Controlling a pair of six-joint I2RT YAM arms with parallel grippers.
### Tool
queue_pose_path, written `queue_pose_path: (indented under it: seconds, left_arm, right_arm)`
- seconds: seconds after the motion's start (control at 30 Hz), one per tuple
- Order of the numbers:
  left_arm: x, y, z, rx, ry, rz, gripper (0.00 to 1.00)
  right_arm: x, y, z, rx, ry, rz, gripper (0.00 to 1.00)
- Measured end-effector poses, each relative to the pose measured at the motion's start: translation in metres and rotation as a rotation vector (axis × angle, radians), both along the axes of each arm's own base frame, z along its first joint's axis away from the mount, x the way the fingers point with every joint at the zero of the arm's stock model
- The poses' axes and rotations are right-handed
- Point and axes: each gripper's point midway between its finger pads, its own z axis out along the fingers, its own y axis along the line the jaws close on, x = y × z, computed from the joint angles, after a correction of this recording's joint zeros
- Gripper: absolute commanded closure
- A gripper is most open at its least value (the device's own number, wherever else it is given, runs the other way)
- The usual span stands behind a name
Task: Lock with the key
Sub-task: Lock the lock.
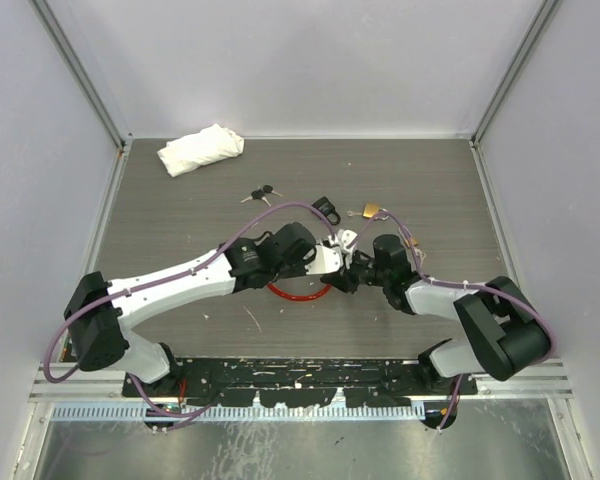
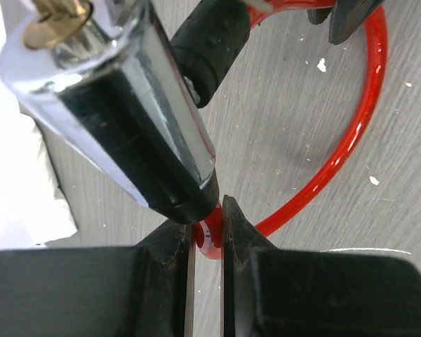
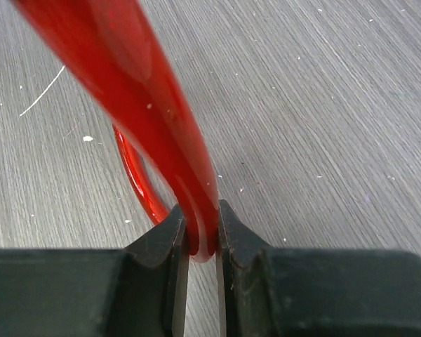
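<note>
Our left gripper (image 2: 205,226) and right gripper (image 3: 202,228) pinch the red cable (image 3: 133,91), steadying the lock body (image 2: 126,119) at eleven o'clock.

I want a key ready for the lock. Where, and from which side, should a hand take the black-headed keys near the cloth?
Take the keys by their black heads, probably from straight above. They lie flat on the table; the heads are widest, the blades thin. The left hand and right hand are shut on the red cable; one must release first.
</note>
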Motion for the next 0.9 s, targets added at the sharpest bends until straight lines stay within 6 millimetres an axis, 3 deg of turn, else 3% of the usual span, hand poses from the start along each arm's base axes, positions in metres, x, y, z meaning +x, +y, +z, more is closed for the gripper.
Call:
queue_pose_path:
  seconds: [0.23, 0.33, 0.67, 0.9]
  left_arm:
    - [0.007, -0.005, -0.002, 0.021, -0.055, 0.003, 1.0]
    - [0.005, -0.01, -0.007, 0.031, -0.052, -0.016, 1.0]
    - [0.002, -0.016, -0.007, 0.04, -0.048, -0.041, 1.0]
    - [0.001, -0.017, -0.006, 0.039, -0.049, -0.044, 1.0]
  right_arm:
    - [-0.005, -0.005, -0.003, 0.014, 0.045, 0.027, 0.64]
    - [-0.012, -0.005, 0.008, 0.022, 0.023, 0.09, 0.54]
    - [-0.017, -0.021, 0.042, 0.037, -0.09, 0.147, 0.46]
    - [-0.029, -0.036, 0.04, -0.004, -0.099, 0.191, 0.39]
